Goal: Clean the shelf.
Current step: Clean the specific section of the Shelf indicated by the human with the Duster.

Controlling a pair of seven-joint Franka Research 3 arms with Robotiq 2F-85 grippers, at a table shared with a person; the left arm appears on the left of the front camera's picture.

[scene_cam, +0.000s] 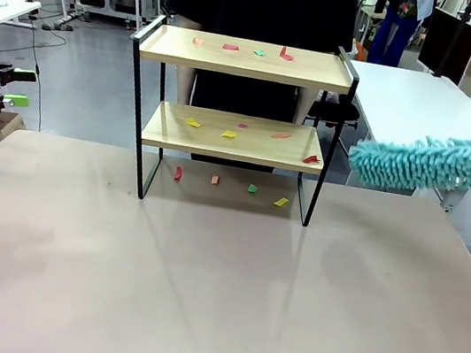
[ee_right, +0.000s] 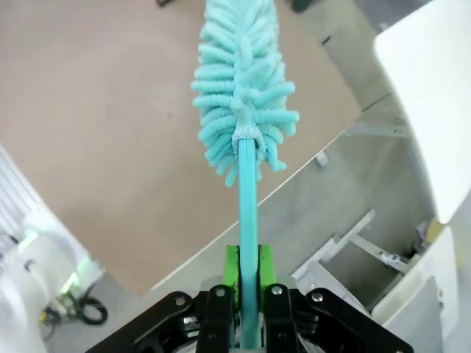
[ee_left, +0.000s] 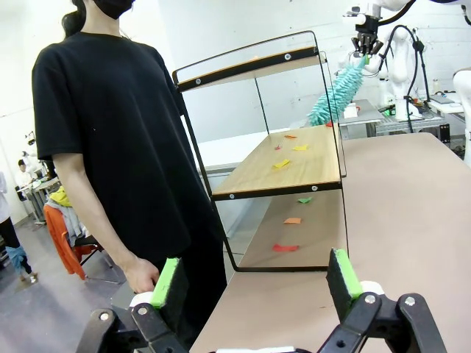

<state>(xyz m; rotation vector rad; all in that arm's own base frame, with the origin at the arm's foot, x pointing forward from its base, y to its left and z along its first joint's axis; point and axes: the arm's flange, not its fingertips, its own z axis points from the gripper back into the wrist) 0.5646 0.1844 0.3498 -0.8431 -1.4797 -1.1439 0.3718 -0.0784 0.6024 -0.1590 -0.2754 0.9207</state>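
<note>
Shelf (scene_cam: 247, 57) stands upright at the far middle of the tan table (scene_cam: 198, 296), four black legs down, two light wooden boards level in the thin frame. I count small paper scraps (scene_cam: 230, 47) in red and green on the top board, more on the lower board, and several on the tabletop under the shelf.

My right gripper (ee_right: 246, 257): green pads pressed together on the handle of a teal duster (scene_cam: 426, 162). In the front view the fluffy head lies nearly level, with its tip just beside the frame's right end at lower-board height; I cannot tell if it touches.

My left gripper (ee_left: 255, 266): jaws wide apart, nothing between the pads. It hangs off the table's left edge, well apart from the shelf and looking along it end-on.

A person (ee_left: 110, 110) in a black T-shirt stands behind the shelf, one hand (ee_left: 140, 276) hanging at their side.
</note>
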